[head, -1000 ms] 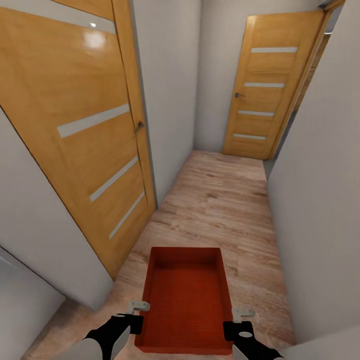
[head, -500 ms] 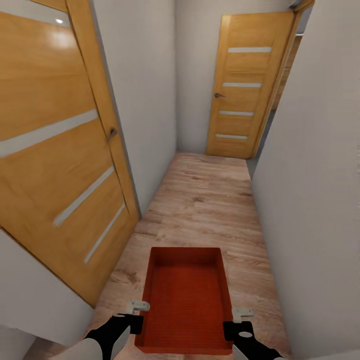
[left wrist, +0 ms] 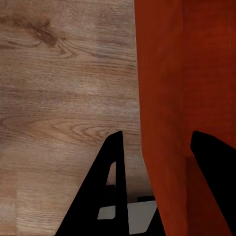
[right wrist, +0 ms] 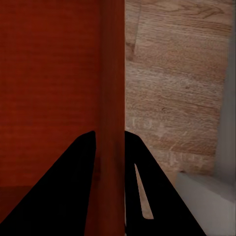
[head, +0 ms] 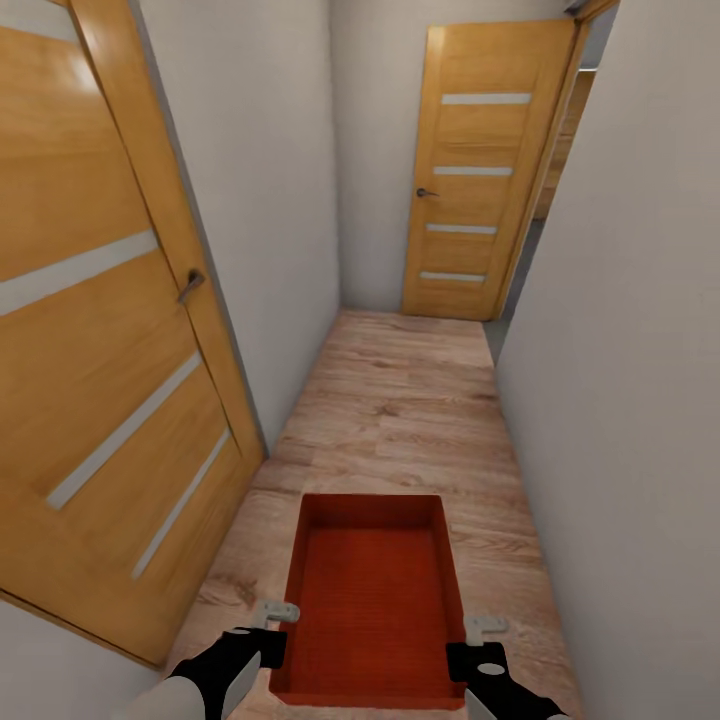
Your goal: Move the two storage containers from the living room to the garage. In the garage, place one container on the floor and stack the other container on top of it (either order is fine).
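One orange-red storage container (head: 372, 600) sits low and centre in the head view, carried between the two arms above the plank floor (head: 410, 400), its long axis pointing straight ahead down the narrow corridor toward the far wooden door (head: 478, 170) at upper right of centre. The left gripper (left wrist: 157, 147) is clamped over the bin's left long wall and the right gripper (right wrist: 109, 142) over its right long wall, one finger inside and one outside each. With the load square between equally near arms, the coming move is likely just driving on, keeping clear of the closed door (head: 100, 330) at the left.

Light wood plank floor (head: 410, 400) runs down narrow hallway, bare.
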